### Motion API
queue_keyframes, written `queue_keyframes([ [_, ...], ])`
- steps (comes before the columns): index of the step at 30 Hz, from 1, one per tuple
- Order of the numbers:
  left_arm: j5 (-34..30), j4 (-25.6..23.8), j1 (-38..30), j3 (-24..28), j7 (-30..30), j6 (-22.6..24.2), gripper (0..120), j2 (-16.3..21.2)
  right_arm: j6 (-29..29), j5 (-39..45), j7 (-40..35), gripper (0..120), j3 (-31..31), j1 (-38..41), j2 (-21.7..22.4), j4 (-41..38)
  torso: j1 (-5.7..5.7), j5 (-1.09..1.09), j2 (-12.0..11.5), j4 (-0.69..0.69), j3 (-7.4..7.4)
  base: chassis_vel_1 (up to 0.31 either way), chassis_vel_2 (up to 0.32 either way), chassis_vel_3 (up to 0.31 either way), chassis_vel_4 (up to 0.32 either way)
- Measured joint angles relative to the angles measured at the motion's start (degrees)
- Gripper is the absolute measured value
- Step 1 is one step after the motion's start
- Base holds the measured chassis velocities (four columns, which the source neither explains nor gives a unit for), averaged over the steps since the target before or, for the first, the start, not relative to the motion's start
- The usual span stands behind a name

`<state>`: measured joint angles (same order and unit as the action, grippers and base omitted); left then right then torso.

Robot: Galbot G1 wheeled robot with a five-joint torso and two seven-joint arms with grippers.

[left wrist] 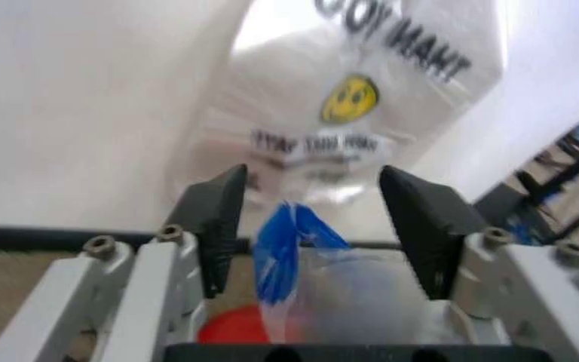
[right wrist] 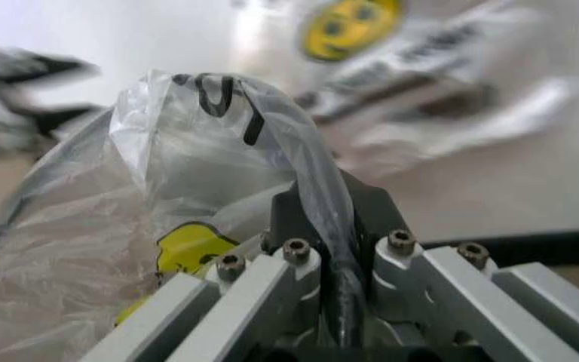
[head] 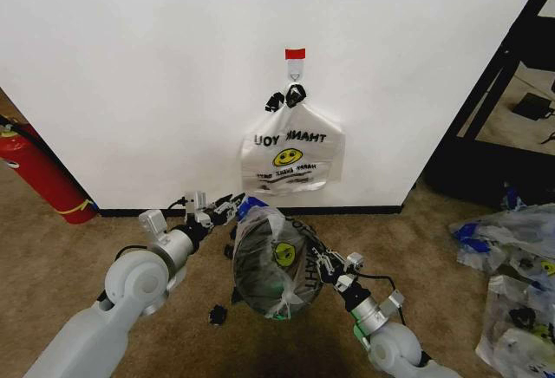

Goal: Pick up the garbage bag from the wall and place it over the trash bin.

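Garbage bag (head: 276,261) draping over trash bin (head: 260,287), thin, limp, slippery film; right gripper (head: 328,265) jaws pinching rim fold between them; left gripper (head: 227,205) jaws released, blue tab (left wrist: 281,249) lying between

The trash bin (head: 276,267) is almost wholly covered by the garbage bag (head: 290,257), so its mesh is glimpsed only through the plastic. The fire extinguisher (head: 39,172) and the heap of spare bags (head: 513,267) are cut by the picture's edges. The hanging bag's (right wrist: 390,45) print is blurred in the right wrist view.
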<state>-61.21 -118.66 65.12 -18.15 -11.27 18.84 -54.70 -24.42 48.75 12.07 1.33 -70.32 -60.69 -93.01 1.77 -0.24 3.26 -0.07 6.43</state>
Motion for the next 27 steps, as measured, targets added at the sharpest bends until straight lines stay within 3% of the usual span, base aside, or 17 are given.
queue_keyframes([
  [2,4.7,-3.3,2.1,0.7,-0.3,-1.3,67,-0.1,0.0,-1.4,-4.0,0,-0.4,0.6,-0.7,0.5,0.00,0.01,0.0,0.01,0.01,0.000,0.000,0.000,0.000],
  [3,10.9,-6.7,4.7,1.9,0.5,-2.3,73,0.0,-0.2,-2.6,-6.5,0,-0.6,1.1,-1.4,1.0,0.00,0.01,0.0,0.02,0.00,0.000,0.000,0.000,0.000],
  [4,10.9,-6.7,4.7,1.9,0.5,-2.3,73,0.0,-0.2,-2.6,-6.5,0,-0.6,1.1,-1.4,1.0,0.00,0.01,0.0,0.02,0.00,0.000,0.000,0.000,0.000],
  [5,14.9,-8.7,6.5,2.6,1.8,-2.9,77,0.0,-0.4,-3.1,-7.4,0,-0.8,1.4,-1.9,1.2,0.00,0.00,0.0,0.01,0.00,0.000,0.000,0.000,0.000],
  [7,22.2,-12.8,10.9,4.5,4.7,-3.6,71,0.2,-1.0,-4.0,-8.2,0,-1.2,2.2,-3.0,1.7,0.00,0.04,0.0,0.04,0.00,0.000,0.000,0.000,0.000],
  [9,25.0,-13.9,13.3,6.1,5.5,-3.6,65,0.2,-1.2,-4.4,-8.3,0,-1.6,2.7,-3.5,1.7,-0.01,0.03,0.0,0.05,-0.01,0.000,0.000,0.000,0.000],
  [12,28.2,-13.1,14.9,8.3,5.9,-3.7,56,-0.2,-1.4,-5.0,-8.3,0,-2.0,3.3,-3.8,1.7,-0.01,0.03,0.0,0.05,-0.01,0.000,0.000,0.000,0.000],
  [14,35.4,-9.0,15.4,12.2,6.0,-5.1,44,-1.9,-2.3,-6.3,-7.5,0,-2.0,3.8,-4.0,1.8,0.00,0.01,0.0,0.02,0.00,0.000,0.000,0.000,0.000],
  [18,42.0,-4.6,13.5,15.0,5.7,-5.6,30,-4.8,-4.1,-8.7,-4.0,0,-1.4,3.7,-3.9,1.9,0.00,0.01,0.0,0.01,0.00,0.000,0.000,0.000,0.000],
  [27,46.4,-2.8,11.8,16.5,3.2,-1.7,1,-5.3,-6.7,-12.7,0.8,0,-0.5,2.7,-3.9,1.5,0.00,0.01,0.0,0.02,0.00,0.000,0.000,0.000,0.000],
])
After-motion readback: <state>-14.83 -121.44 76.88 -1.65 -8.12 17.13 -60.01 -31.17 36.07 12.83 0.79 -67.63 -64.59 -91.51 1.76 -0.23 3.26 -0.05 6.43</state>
